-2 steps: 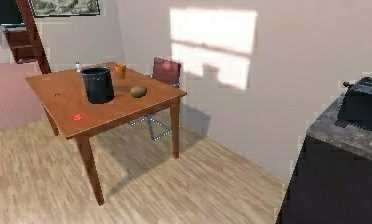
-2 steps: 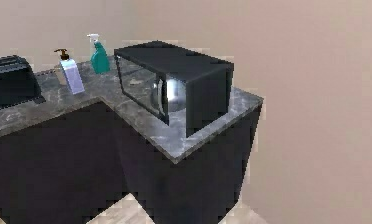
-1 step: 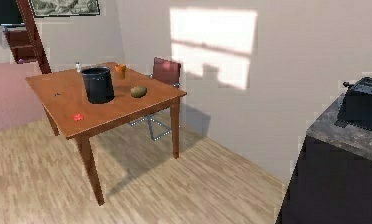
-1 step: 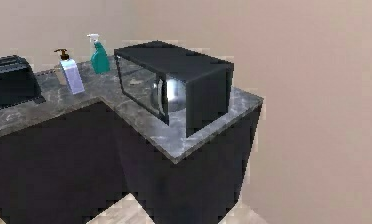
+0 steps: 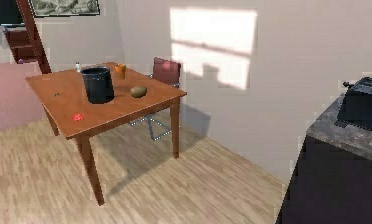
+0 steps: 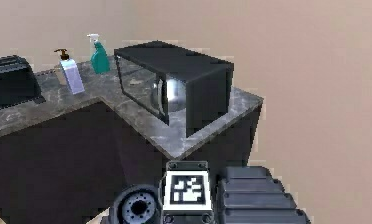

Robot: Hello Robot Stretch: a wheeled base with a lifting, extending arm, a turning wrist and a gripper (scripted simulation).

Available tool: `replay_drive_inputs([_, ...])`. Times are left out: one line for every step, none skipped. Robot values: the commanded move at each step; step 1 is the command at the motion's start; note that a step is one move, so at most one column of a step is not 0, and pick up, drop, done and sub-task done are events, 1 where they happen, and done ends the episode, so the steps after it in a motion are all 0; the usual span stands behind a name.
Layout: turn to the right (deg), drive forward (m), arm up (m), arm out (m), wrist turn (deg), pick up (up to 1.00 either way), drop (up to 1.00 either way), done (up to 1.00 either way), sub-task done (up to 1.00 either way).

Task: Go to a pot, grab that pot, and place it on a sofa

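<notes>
A dark cylindrical pot [image 5: 97, 83] stands upright on a wooden table [image 5: 54, 98] in the forward view's left half, near the table's middle. At the arm side view's bottom edge a white marker square [image 6: 189, 190] shows, with the gripper's dark body [image 6: 139, 208] just right of it. Its far end is cut off by the picture's edge, so I cannot tell whether it holds anything.
On the table lie a brown lump [image 5: 139, 91], a small red thing [image 5: 76, 116] and an orange cup [image 5: 120, 70]. A red chair [image 5: 166, 70] stands behind. A dark stone-topped counter [image 6: 54, 112] carries a microwave [image 6: 174, 85], spray bottle [image 6: 98, 55], soap dispenser [image 6: 70, 72] and a dark appliance [image 5: 359, 100]. Wooden floor lies open before the table.
</notes>
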Motion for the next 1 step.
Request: replay_drive_inputs([0.0,0.00,0.00,0.48,0.0,0.00,0.00,0.00,0.00])
